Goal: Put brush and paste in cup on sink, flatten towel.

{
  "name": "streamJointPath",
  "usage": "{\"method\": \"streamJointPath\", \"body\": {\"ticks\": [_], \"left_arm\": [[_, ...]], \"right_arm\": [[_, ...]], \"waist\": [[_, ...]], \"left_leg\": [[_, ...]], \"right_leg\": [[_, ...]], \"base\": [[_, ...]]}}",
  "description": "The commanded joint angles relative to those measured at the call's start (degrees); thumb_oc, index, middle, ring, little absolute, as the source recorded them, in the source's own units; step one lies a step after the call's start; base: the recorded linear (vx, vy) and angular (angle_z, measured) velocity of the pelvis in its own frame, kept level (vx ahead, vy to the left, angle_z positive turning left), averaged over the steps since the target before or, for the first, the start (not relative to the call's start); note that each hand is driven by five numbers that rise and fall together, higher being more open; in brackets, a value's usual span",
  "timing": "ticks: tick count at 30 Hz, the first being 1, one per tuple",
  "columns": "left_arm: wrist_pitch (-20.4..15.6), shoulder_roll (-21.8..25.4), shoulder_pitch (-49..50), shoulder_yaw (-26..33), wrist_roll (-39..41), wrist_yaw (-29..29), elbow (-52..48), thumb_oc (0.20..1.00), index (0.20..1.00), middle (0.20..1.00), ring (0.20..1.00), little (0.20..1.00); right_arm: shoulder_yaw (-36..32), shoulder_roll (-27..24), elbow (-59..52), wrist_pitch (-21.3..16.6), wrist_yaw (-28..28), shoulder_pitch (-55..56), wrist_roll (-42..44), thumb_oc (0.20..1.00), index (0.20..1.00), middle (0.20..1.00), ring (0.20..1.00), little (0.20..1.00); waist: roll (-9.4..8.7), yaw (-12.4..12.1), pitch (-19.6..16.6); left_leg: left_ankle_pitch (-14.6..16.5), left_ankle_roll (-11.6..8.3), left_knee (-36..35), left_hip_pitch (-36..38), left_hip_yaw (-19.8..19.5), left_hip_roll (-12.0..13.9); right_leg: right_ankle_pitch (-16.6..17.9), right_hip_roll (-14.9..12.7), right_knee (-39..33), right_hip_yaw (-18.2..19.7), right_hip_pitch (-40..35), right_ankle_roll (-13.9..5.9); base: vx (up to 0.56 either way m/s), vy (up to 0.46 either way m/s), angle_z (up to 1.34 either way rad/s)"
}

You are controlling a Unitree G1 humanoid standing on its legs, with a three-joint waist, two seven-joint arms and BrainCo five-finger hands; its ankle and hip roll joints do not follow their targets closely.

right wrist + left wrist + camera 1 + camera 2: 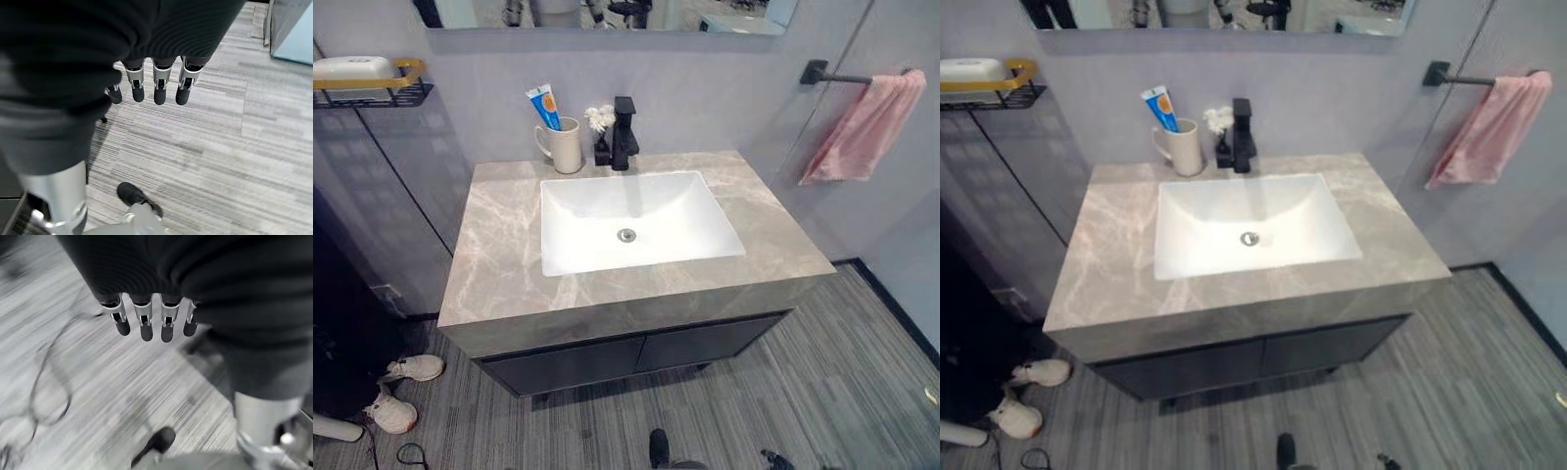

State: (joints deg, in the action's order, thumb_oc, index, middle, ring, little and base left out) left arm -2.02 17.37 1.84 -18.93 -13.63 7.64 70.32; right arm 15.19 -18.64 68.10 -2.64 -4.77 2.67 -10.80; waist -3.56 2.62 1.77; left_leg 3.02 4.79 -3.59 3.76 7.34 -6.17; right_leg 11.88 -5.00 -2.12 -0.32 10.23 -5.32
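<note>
We count one cup [567, 146] with one paste tube [544, 106] in it, one tap [624, 134], one basin [631, 221] and one small flower [600, 118] — all on the one counter [494, 259]. One pink towel [865, 127] hangs on one rail [832, 75] — and we see one wall shelf [372, 91] and two white shoes [401, 391].

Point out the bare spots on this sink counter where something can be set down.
The countertop is bare left of the white basin, on the right strip toward the pink towel, and along the front edge. The back is crowded: the cup holding the toothpaste, a small flower vase and the black faucet.
</note>
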Motion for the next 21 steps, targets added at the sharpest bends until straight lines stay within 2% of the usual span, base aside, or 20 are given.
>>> {"method": "streamJointPath", "body": {"ticks": [1, 3, 4, 6, 8, 10, 11, 12, 13, 15, 16, 19, 21], "left_arm": [[-0.7, -0.1, -1.9, 3.1, -1.7, 0.9, 0.5, 1.0, 1.0, 1.0, 1.0, 1.0], [-0.8, -0.1, -2.5, 2.7, -1.7, 1.3, 0.2, 1.0, 1.0, 1.0, 1.0, 1.0], [-0.5, 0.2, -3.7, 0.1, -4.8, 2.5, -1.2, 1.0, 1.0, 1.0, 1.0, 1.0], [-0.3, 0.6, -4.0, -0.8, -5.9, 2.6, -2.8, 1.0, 1.0, 1.0, 1.0, 1.0], [0.1, 1.3, -5.0, -3.7, -11.2, 3.0, -2.3, 1.0, 1.0, 1.0, 1.0, 1.0], [0.1, 1.6, -5.1, -3.5, -11.2, 3.1, -2.4, 1.0, 1.0, 1.0, 1.0, 1.0], [0.3, 1.4, -4.9, -1.2, -9.4, 3.3, -1.3, 1.0, 1.0, 1.0, 1.0, 1.0], [0.3, 1.3, -4.9, -1.2, -9.4, 3.3, -1.3, 1.0, 1.0, 1.0, 1.0, 1.0], [0.4, 1.5, -5.3, -2.0, -12.2, 3.9, -0.8, 1.0, 1.0, 1.0, 1.0, 1.0], [0.7, 1.6, -5.2, -3.3, -14.3, 3.6, -1.0, 1.0, 1.0, 1.0, 1.0, 1.0], [1.0, 1.5, -5.8, -2.7, -14.0, 4.0, -0.9, 1.0, 1.0, 1.0, 1.0, 1.0], [1.1, 0.8, -6.0, -2.0, -13.4, 4.3, -0.2, 1.0, 1.0, 1.0, 1.0, 1.0], [1.0, 0.2, -6.4, -2.0, -13.4, 3.7, 0.4, 1.0, 1.0, 1.0, 1.0, 1.0]], "right_arm": [[0.3, -1.2, -0.5, -0.1, -1.1, -3.1, 3.4, 1.0, 1.0, 1.0, 1.0, 1.0], [0.4, -0.7, 0.1, 0.0, -1.2, -3.4, 3.8, 1.0, 1.0, 1.0, 1.0, 1.0], [1.1, 0.2, -0.1, 0.1, -1.8, -4.1, 3.7, 1.0, 1.0, 1.0, 1.0, 1.0], [1.6, 0.3, -1.4, 0.0, -2.1, -3.9, 3.7, 1.0, 1.0, 1.0, 1.0, 1.0], [1.7, 0.2, -1.4, -0.2, -2.3, -3.8, 3.5, 1.0, 1.0, 1.0, 1.0, 1.0], [1.6, 0.1, -1.2, -0.4, -2.4, -3.5, 3.4, 1.0, 1.0, 1.0, 1.0, 1.0], [1.1, 0.1, -0.3, -0.4, -2.6, -3.1, 3.6, 1.0, 1.0, 1.0, 1.0, 1.0], [1.1, 0.1, -0.3, -0.4, -2.6, -3.1, 3.6, 1.0, 1.0, 1.0, 1.0, 1.0], [0.8, -0.1, 0.8, -0.3, -2.7, -3.1, 3.2, 1.0, 1.0, 1.0, 1.0, 1.0], [0.8, -0.2, 0.6, -0.3, -2.8, -3.1, 2.9, 1.0, 1.0, 1.0, 1.0, 1.0], [0.3, -0.5, 1.1, -0.4, -3.0, -3.0, 3.4, 1.0, 1.0, 1.0, 1.0, 1.0], [-0.5, -0.8, 1.1, -0.5, -3.0, -2.2, 4.2, 1.0, 1.0, 1.0, 1.0, 1.0], [-1.4, -1.3, 0.7, -0.9, -2.6, -1.0, 5.4, 1.0, 1.0, 1.0, 1.0, 1.0]], "waist": [[1.02, 1.1, 2.5], [0.95, 1.1, 2.9], [0.94, 0.3, 3.7], [1.18, -0.3, 4.2], [1.1, -0.4, 4.1], [1.06, -0.7, 4.2], [1.13, -1.4, 3.8], [1.12, -1.5, 3.8], [1.31, -2.2, 3.0], [1.18, -2.1, 2.8], [1.2, -1.4, 2.0], [1.5, -1.0, 1.5], [1.58, 0.3, 1.3]], "left_leg": [[-1.3, -2.46, 2.5, -5.4, -5.3, 2.2], [-1.3, -2.48, 2.5, -5.6, -4.3, 2.4], [-1.4, -2.95, 2.1, -5.8, -0.9, 3.9], [-1.6, -3.54, 1.7, -5.2, 1.8, 5.2], [-1.7, -3.7, 1.2, -4.4, 4.3, 6.0], [-1.6, -3.63, 1.0, -4.0, 5.9, 6.2], [-1.5, -3.64, 0.9, -3.9, 8.9, 7.0], [-1.5, -3.64, 0.9, -3.8, 8.9, 7.0], [-0.5, -4.04, 0.3, -2.8, 11.1, 7.5], [-0.6, -4.09, 0.0, -2.6, 12.4, 7.6], [-0.7, -4.17, -0.6, -1.9, 14.5, 7.8], [-0.5, -4.45, -0.3, -1.3, 15.6, 8.5], [0.0, -4.88, 0.8, -0.6, 16.2, 9.2]], "right_leg": [[-5.9, 0.6, 3.5, 1.1, -2.2, -2.8], [-5.5, 0.7, 4.0, 1.2, -1.3, -3.04], [-5.7, -0.9, 5.0, -5.5, -0.3, -3.42], [-6.7, -2.7, 6.3, -12.0, -0.4, -3.39], [-7.7, -3.6, 7.6, -14.9, -1.2, -3.24], [-8.2, -4.0, 8.5, -16.1, -1.5, -3.17], [-8.9, -5.3, 9.3, -20.3, -2.7, -2.96], [-9.0, -5.3, 9.4, -20.3, -2.7, -2.96], [-10.5, -6.2, 9.4, -23.7, -5.6, -3.95], [-10.3, -5.7, 8.5, -23.5, -6.3, -4.2], [-10.0, -5.1, 6.9, -22.1, -6.1, -4.49], [-10.2, -3.8, 6.3, -20.0, -5.8, -3.85], [-10.9, -2.1, 5.3, -18.1, -6.1, -3.31]], "base": [[-0.1, 0.041, -0.2], [-0.11, 0.01, -0.37], [-0.15, 0.019, -0.63], [-0.12, 0.044, -1.12], [-0.06, 0.032, -1.47], [-0.09, 0.003, -0.9], [-0.1, -0.013, -0.59], [-0.05, -0.046, -1.1], [0.01, -0.049, -1.34], [0.0, -0.06, -1.46], [0.04, -0.087, -0.8], [0.07, -0.106, -0.81], [0.09, -0.134, -0.49]]}}
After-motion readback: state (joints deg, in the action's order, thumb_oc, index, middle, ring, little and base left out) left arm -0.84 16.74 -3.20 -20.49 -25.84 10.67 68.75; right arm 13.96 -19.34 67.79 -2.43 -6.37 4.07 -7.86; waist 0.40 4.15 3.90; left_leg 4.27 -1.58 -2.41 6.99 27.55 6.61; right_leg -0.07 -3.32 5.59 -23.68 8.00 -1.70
